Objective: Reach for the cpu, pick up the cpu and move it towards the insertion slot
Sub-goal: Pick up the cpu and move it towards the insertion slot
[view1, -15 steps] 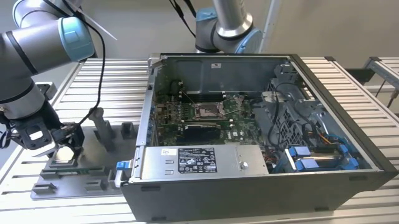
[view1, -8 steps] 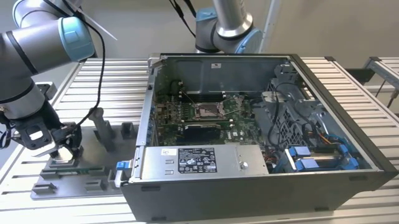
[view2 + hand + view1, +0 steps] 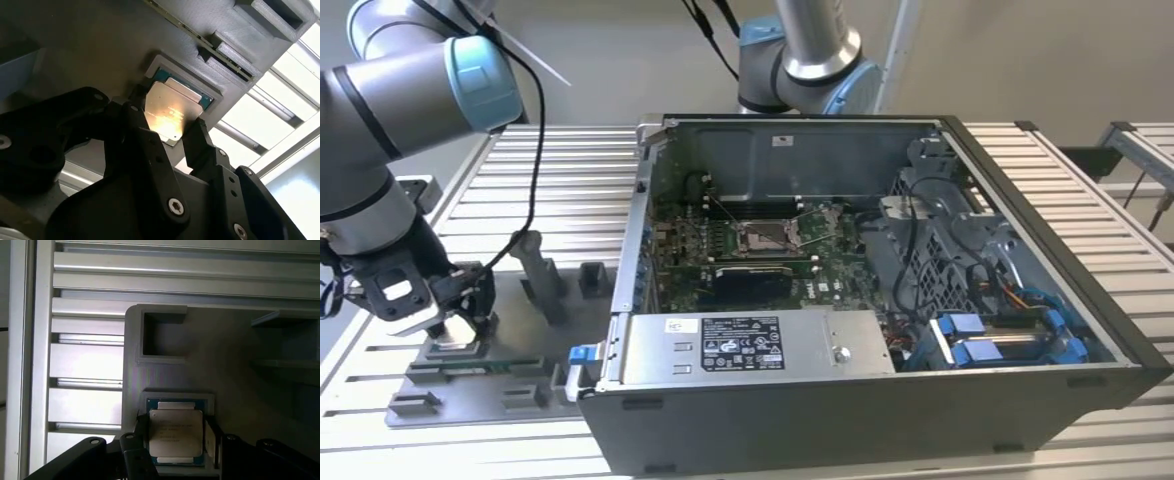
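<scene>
The cpu [image 3: 176,437] is a pale silver square chip lying in a framed recess of the grey fixture plate [image 3: 225,355]; the second wrist view also shows the cpu [image 3: 174,106]. In both wrist views my gripper [image 3: 176,432] has its black fingers [image 3: 141,435] against two opposite edges of the chip, shut on it. In the exterior view my gripper [image 3: 447,322] is low over the fixture plate [image 3: 480,378] at the exterior view's left. The insertion slot [image 3: 761,235], a shiny square socket, sits on the motherboard inside the open computer case [image 3: 1067,300].
Grey fixture blocks [image 3: 540,280] stand upright on the plate close to my gripper. The case wall [image 3: 630,250] rises between the fixture and the motherboard. A ribbed aluminium table [image 3: 574,170] carries everything. A second arm's base [image 3: 801,60] stands behind the case.
</scene>
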You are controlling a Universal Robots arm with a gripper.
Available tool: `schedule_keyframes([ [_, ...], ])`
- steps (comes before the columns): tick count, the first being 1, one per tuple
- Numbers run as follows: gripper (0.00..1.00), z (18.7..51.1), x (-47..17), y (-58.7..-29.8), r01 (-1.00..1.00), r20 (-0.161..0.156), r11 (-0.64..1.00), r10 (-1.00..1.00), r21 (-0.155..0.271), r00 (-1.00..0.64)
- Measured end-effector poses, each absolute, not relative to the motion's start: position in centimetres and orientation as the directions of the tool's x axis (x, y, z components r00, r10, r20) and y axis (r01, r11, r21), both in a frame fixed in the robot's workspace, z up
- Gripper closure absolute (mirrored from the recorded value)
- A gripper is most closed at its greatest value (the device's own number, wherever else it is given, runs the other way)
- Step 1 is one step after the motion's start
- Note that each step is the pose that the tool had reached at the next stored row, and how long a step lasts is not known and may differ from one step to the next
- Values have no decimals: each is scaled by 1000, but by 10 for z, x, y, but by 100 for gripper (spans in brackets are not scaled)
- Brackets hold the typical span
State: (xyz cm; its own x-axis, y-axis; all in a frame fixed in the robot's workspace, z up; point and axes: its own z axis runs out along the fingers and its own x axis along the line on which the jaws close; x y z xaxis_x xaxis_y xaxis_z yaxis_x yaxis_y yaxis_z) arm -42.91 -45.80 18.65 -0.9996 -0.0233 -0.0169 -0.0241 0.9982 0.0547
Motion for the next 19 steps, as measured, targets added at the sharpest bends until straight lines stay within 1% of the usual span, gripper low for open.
schedule_keyframes([
  [7,100,206,-429,-458,-24,-10,998,-23,54,-1000],
  [19,100,239,-429,-458,-24,-9,998,-23,55,-1000],
])
